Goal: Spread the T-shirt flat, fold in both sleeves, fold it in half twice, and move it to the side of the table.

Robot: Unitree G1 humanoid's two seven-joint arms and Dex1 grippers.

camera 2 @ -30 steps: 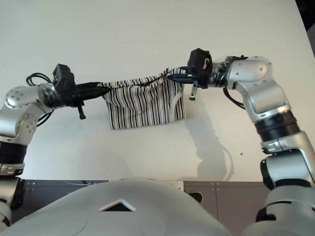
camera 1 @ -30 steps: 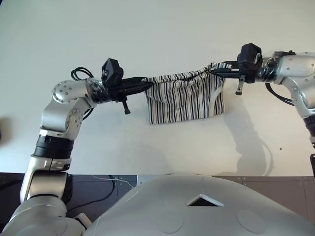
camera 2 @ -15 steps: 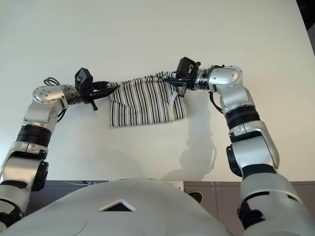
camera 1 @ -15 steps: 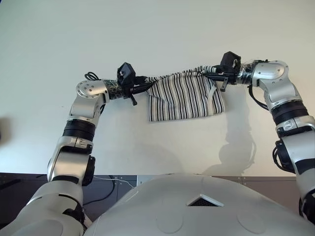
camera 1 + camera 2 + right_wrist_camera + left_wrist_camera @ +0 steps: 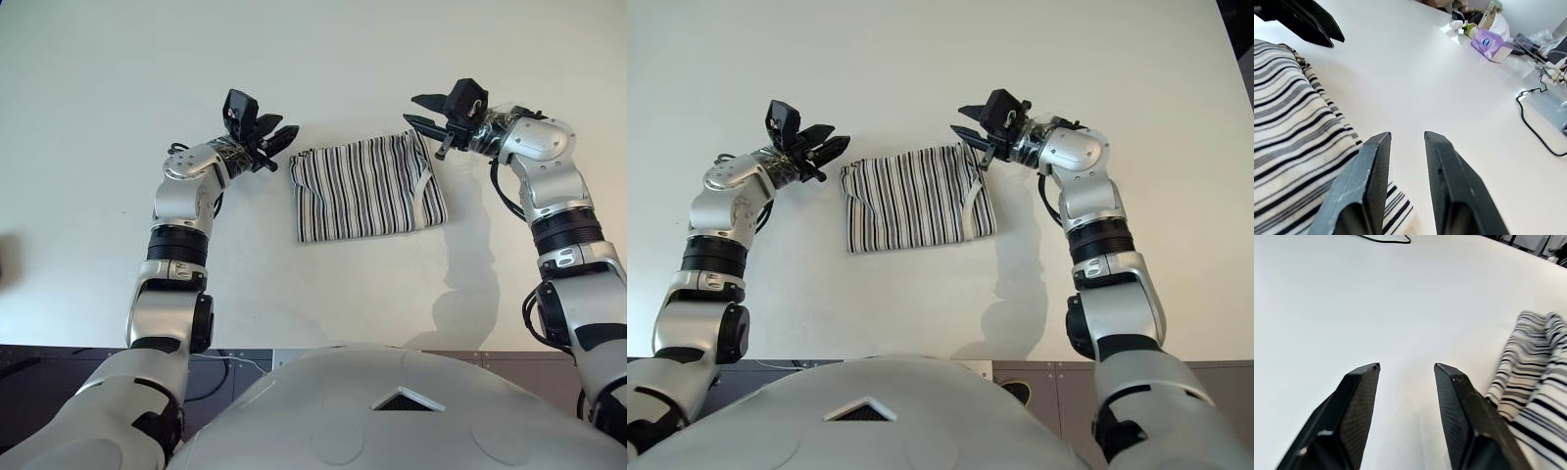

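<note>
The black-and-white striped T-shirt point(image 5: 364, 188) lies folded into a compact rectangle on the white table point(image 5: 323, 59), its far edge a little rumpled. My left gripper point(image 5: 280, 139) hovers just off the shirt's far left corner, open, with nothing between its fingers. My right gripper point(image 5: 417, 111) hangs open just above the shirt's far right corner, also holding nothing. In the left wrist view the open fingers point(image 5: 1359, 396) frame bare table, with the striped cloth point(image 5: 1533, 372) beside them. In the right wrist view the striped cloth point(image 5: 1293, 147) lies under and beside the open fingers point(image 5: 1371, 176).
White table surface stretches wide on all sides of the shirt. In the right wrist view a black cable point(image 5: 1537, 122), a purple box point(image 5: 1491, 44) and other clutter sit far off near the table's edge. The table's front edge point(image 5: 294, 348) runs close to me.
Both grippers have let go of the shirt's far corners and opened. The arms drew back and moved lower, and the shirt now lies flat on the table.
</note>
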